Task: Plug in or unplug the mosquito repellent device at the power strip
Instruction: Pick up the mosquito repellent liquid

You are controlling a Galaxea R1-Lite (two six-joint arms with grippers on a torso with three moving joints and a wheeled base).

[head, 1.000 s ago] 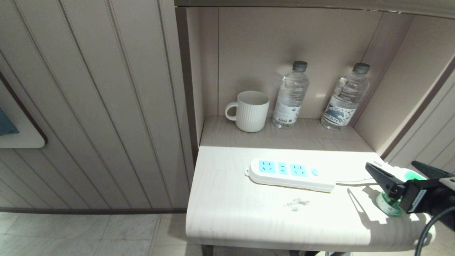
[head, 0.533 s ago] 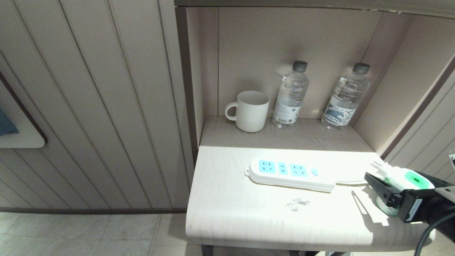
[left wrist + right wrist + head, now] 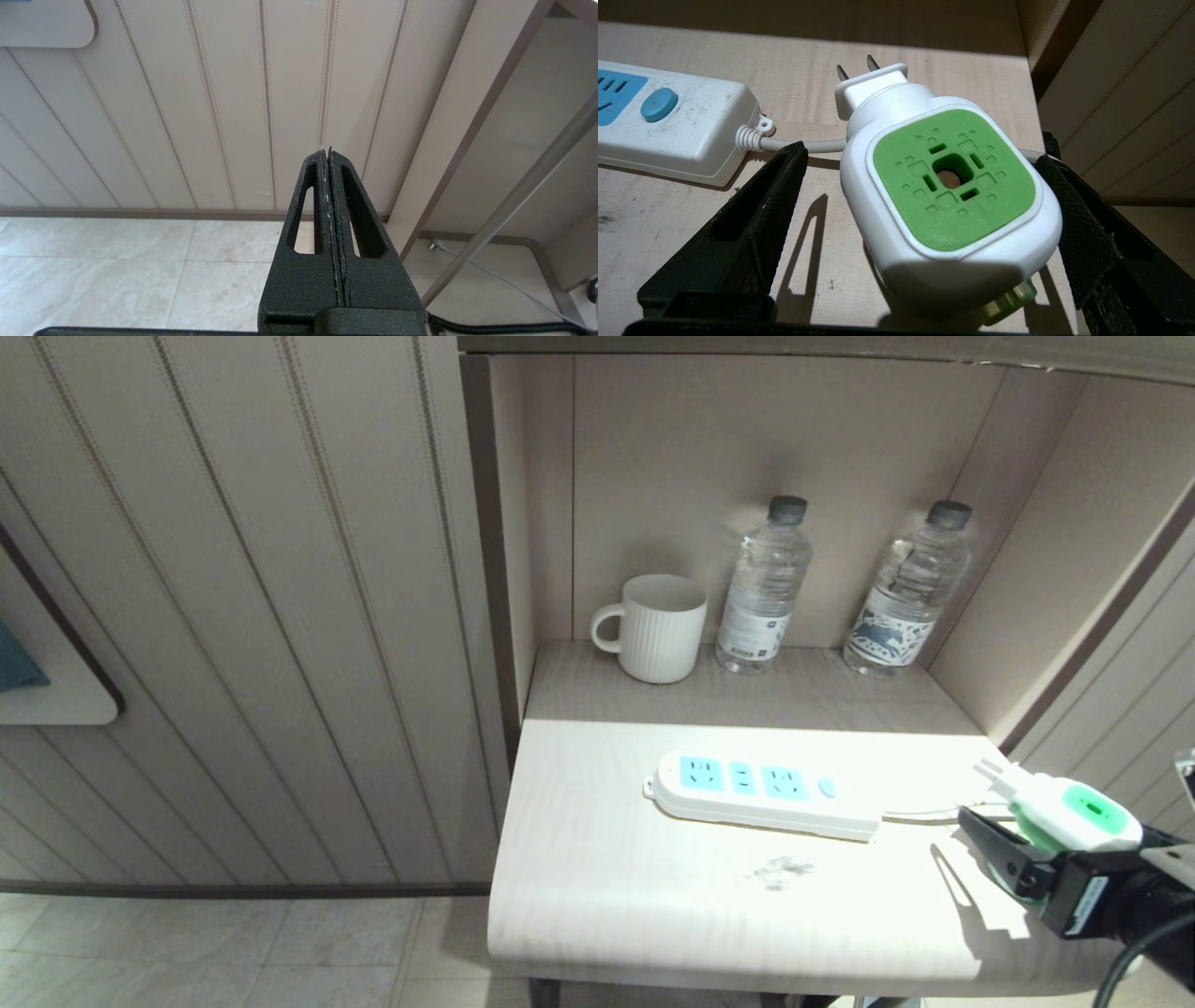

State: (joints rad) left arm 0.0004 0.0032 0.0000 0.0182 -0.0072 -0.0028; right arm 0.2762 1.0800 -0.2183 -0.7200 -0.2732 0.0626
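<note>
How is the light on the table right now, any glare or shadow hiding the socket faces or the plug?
Head view: hard light whitens the table's front, the shelf behind lies in shade; the power strip's blue faces read clearly. Right wrist view: the right hand casts sharp shadows beside the mosquito repellent device, whose prongs stay visible.

Head view overlooks the power strip (image 3: 766, 793); right wrist view shares it close-up.

Mosquito repellent device (image 3: 1064, 807) right of power strip (image 3: 761, 794), unplugged.
</note>
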